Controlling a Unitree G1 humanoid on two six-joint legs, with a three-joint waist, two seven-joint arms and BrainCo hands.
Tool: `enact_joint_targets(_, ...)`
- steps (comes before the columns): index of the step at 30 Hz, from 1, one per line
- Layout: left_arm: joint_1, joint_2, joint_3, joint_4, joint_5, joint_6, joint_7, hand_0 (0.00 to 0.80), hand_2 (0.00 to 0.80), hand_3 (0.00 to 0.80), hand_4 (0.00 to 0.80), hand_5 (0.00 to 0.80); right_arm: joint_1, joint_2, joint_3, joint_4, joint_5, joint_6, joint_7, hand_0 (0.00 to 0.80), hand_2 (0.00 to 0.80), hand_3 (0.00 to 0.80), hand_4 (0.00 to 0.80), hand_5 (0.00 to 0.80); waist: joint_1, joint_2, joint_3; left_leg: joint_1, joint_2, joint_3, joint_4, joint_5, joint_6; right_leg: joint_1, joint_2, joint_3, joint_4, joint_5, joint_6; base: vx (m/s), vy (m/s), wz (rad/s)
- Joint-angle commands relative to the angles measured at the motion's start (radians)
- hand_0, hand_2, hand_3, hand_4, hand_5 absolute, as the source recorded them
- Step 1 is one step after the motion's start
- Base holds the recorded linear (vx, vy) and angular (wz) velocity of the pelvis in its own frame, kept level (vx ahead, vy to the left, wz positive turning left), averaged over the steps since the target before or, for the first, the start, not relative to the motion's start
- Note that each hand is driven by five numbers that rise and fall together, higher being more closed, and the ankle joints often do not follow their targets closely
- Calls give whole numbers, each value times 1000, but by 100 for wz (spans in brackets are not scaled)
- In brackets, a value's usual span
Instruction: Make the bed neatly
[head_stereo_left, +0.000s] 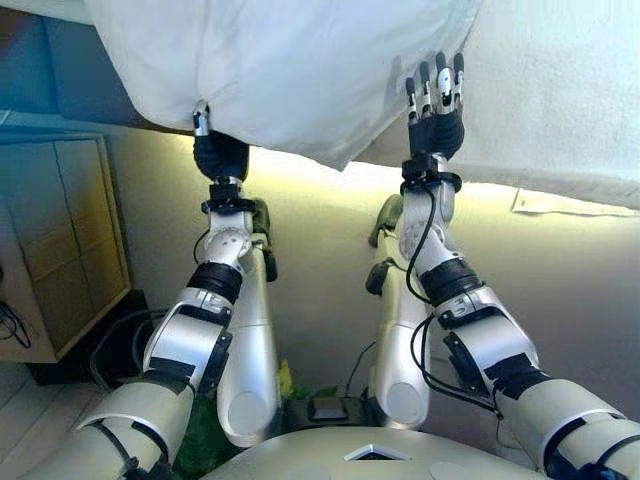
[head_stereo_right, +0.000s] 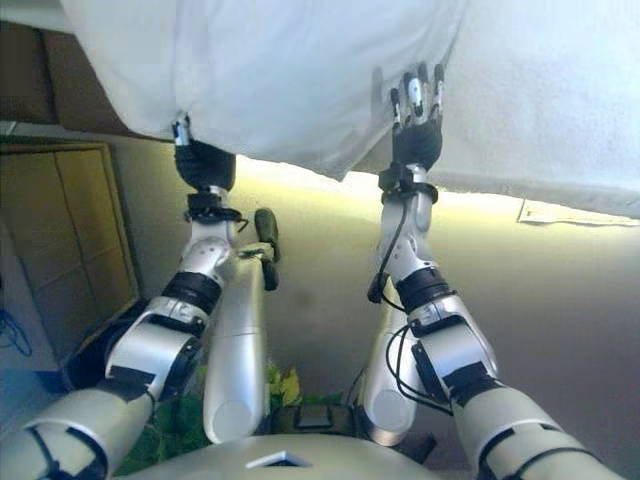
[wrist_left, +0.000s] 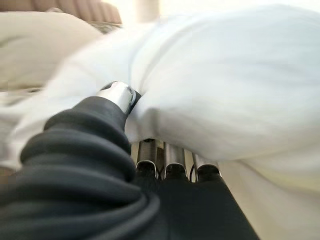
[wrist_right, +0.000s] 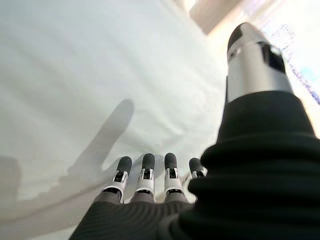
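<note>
At about 11 o'clock the left hand reaches under a soft, puffy white pillow; its fingers are buried in the cloth, so its grip cannot be told. At 1 o'clock the right hand is held up, fingers straight, against the smooth white cloth. The pillow's far end is cut off.
</note>
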Motion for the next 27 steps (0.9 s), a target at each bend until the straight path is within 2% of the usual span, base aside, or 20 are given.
enact_joint_targets(1, 75, 10, 118, 4, -61, 1, -16, 800, 800, 800, 800, 800, 23, -70, -88, -43, -8, -72, 60, 0, 0, 0, 0, 0, 57, 89, 11, 64, -51, -47, -210, 130, 13, 18, -54, -11, 163, -133, 33, -9, -5, 17)
enact_joint_targets(12, 169, -43, 142, 37, -50, 40, 31, 800, 800, 800, 800, 800, 28, -83, -95, 9, 7, -130, 80, 0, 0, 0, 0, 0, 95, 113, 11, 83, -63, -65, -249, 170, 7, 39, -70, -39, 172, -158, 37, -6, -17, 9)
enact_joint_targets(16, 174, -56, 132, 35, -52, 52, 9, 800, 800, 800, 800, 800, 21, -85, -96, 22, 10, -136, 81, 0, 0, 0, 0, 0, 100, 117, 11, 83, -66, -66, -250, 174, 8, 41, -71, -41, 175, -161, 37, 3, -7, 12)
enact_joint_targets(21, 175, -69, 113, 22, -58, 53, -8, 800, 800, 800, 800, 800, 14, -85, -99, 27, 15, -137, 82, 0, 0, 0, 0, 0, 103, 115, 11, 78, -67, -67, -242, 172, 10, 40, -72, -43, 177, -158, 39, 6, -15, 4)
enact_joint_targets(27, 175, -87, 85, 31, -66, 58, 39, 800, 800, 800, 800, 800, 12, -70, -91, 25, 16, -154, 71, 0, 0, 0, 0, 0, 104, 104, 11, 73, -67, -69, -237, 171, 10, 44, -68, -47, 166, -149, 44, 4, -6, 0)
